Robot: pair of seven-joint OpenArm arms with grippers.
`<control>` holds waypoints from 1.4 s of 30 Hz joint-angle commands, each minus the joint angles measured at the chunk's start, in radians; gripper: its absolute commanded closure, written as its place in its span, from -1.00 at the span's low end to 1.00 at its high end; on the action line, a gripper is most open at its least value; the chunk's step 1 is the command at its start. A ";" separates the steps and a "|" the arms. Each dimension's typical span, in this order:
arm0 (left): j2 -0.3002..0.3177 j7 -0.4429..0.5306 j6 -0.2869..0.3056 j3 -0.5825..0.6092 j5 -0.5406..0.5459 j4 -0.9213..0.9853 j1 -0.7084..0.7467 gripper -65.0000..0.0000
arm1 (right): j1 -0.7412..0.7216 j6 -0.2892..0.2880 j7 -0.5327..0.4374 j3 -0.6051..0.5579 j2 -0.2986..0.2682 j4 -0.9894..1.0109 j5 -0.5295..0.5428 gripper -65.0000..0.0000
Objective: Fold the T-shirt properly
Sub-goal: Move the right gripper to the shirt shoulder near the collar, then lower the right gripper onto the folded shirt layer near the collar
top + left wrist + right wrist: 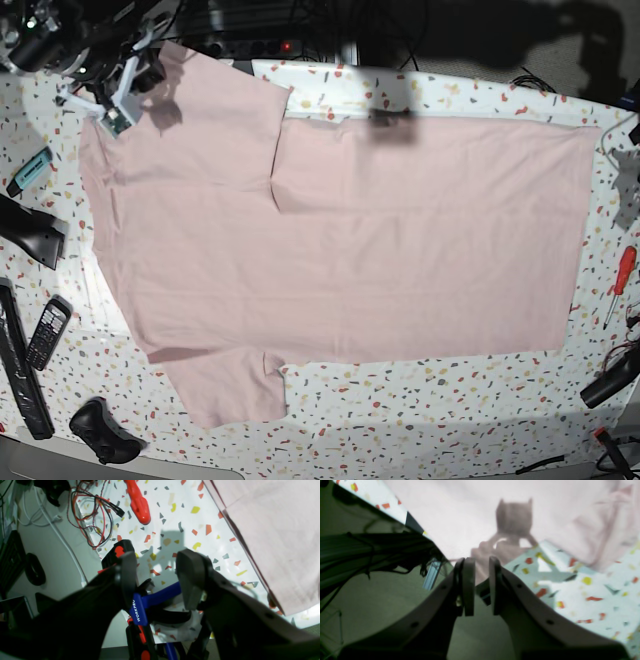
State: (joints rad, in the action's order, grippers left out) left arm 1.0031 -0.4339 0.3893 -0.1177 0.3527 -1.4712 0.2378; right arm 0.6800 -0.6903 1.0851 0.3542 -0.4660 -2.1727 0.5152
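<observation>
The T-shirt (350,240) lies flat on the speckled table (420,420), plain pink side up, with no lettering showing. One sleeve (230,385) sticks out toward the front edge, and the other (215,125) lies at the back left. My right gripper (118,112) hovers at the shirt's back-left corner. In the right wrist view it (482,587) has a narrow gap between the fingers with nothing in it, and the shirt (470,510) lies just ahead. My left gripper (156,580) is part open and empty over the table's edge, left of the shirt's hem (275,530). It is out of the base view.
A red screwdriver (138,502) (620,285), a blue WORKPRO clamp (140,610) and loose red and black cables (92,517) lie by the left gripper. A phone (48,332), a teal tool (30,170) and black tools (30,235) (100,430) lie along the table's left side.
</observation>
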 commanded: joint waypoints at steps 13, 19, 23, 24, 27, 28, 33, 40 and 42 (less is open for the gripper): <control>0.027 0.007 -0.010 -0.014 -0.012 -0.008 -0.011 0.13 | 0.089 0.143 -0.076 -0.423 -0.082 -0.012 -0.571 0.69; 0.025 -0.008 -0.010 -0.014 -0.012 -0.008 -0.011 0.13 | 0.137 0.355 -0.079 -0.597 -0.172 -0.013 -0.872 0.69; 0.025 -0.007 -0.011 -0.014 -0.039 -0.008 -0.011 0.13 | 0.169 0.477 -0.087 -0.711 -0.228 -0.013 -1.035 0.69; 0.025 -0.007 -0.011 -0.014 -0.038 -0.008 -0.011 0.13 | 0.168 0.496 -0.086 -0.734 -0.240 -0.013 -1.040 0.69; 0.025 -0.007 -0.011 -0.014 -0.038 -0.008 -0.011 0.13 | 0.167 0.551 -0.087 -0.778 -0.262 -0.013 -1.040 0.68; 0.025 -0.008 -0.011 -0.014 -0.038 -0.008 -0.011 0.13 | 0.168 0.562 -0.087 -0.782 -0.263 -0.013 -1.039 0.64; 0.025 -0.007 -0.011 -0.014 -0.038 -0.008 -0.011 0.13 | 0.168 0.563 -0.086 -0.782 -0.263 -0.013 -1.036 0.31; 0.025 -0.007 -0.011 -0.014 -0.039 -0.008 -0.011 0.13 | 0.167 0.565 -0.158 -0.782 -0.263 -0.013 -1.036 0.31; 0.025 -0.007 -0.011 -0.014 -0.051 -0.008 -0.011 0.13 | 0.162 0.565 -0.186 -0.782 -0.263 -0.013 -1.036 0.31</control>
State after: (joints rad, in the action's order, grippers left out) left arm 0.9997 -0.4530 0.3893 -0.1177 0.3058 -1.4712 0.2378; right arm 0.8364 -0.1345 0.9001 -0.4297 -0.7197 -2.1700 -0.5068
